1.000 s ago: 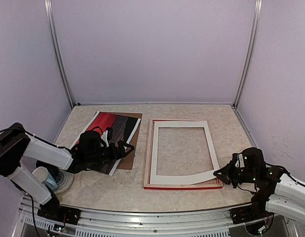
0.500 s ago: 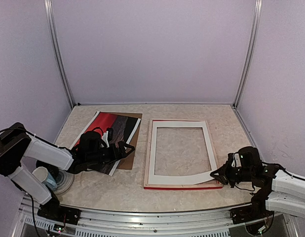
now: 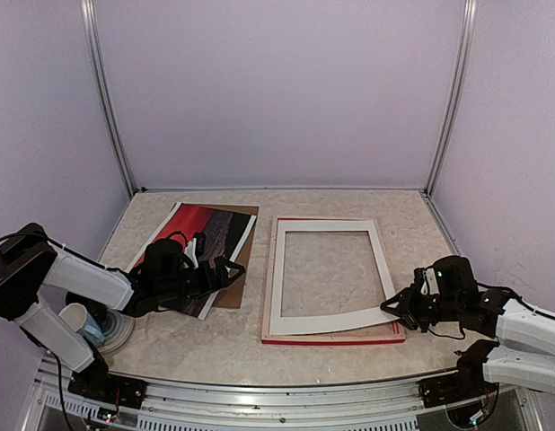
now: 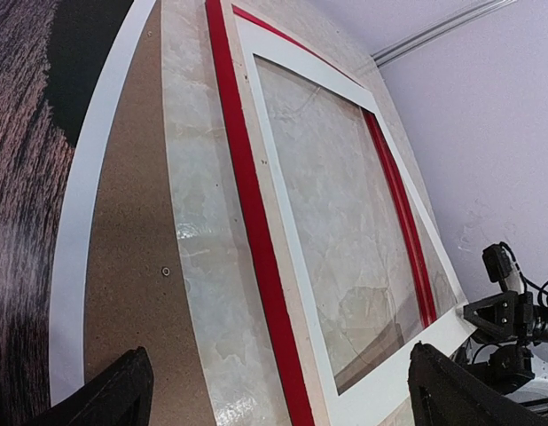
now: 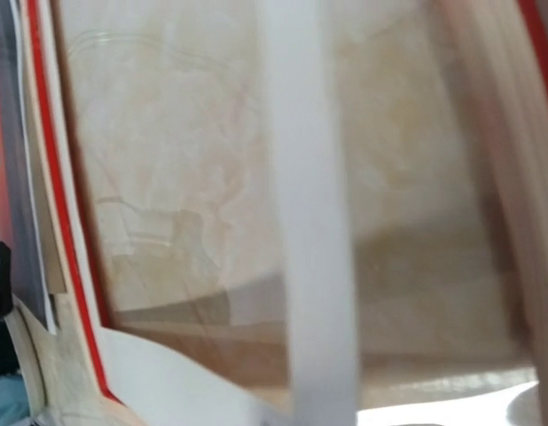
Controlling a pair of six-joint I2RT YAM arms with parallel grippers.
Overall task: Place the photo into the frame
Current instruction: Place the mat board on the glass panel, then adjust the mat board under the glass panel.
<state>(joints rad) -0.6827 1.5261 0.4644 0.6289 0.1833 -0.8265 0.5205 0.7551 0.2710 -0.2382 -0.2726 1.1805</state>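
Left gripper (image 3: pixel 216 256): jaws spread to full width with nothing between them. The fingers (image 4: pixel 123 395) sit low over the near-right part of the photo and its board.
Directly beneath: the photo (image 3: pixel 206 224), picture side up, lies on a brown backing board (image 4: pixel 123 248) at the left of the table (image 3: pixel 349 202).
Photo long axis: near to far, with the far end leaning slightly right.
Frame (image 3: pixel 331 341): flat on the table, just right of the backing board, with a strip of bare table between them. Its long axis also runs near to far, roughly parallel with the photo.
White mat (image 3: pixel 327 321): lies on the frame. Its near-right corner appears raised off it.
Right gripper (image 3: pixel 401 310): at that raised corner. Its own camera is blurred and shows no fingers, the jaws are partly open and opening, but I cannot tell whether they hold the mat.
Governing relation: the photo lies at the left gripper and well apart from the right gripper, on the far side of the frame from it. The left arm is the nearer.
Assessment: the photo is not yet in the frame. The transfer would run left to right with little turning, since the two axes nearly agree.
Risk: the photo is a thin sheet lying flat on the board and offers little edge to grasp.
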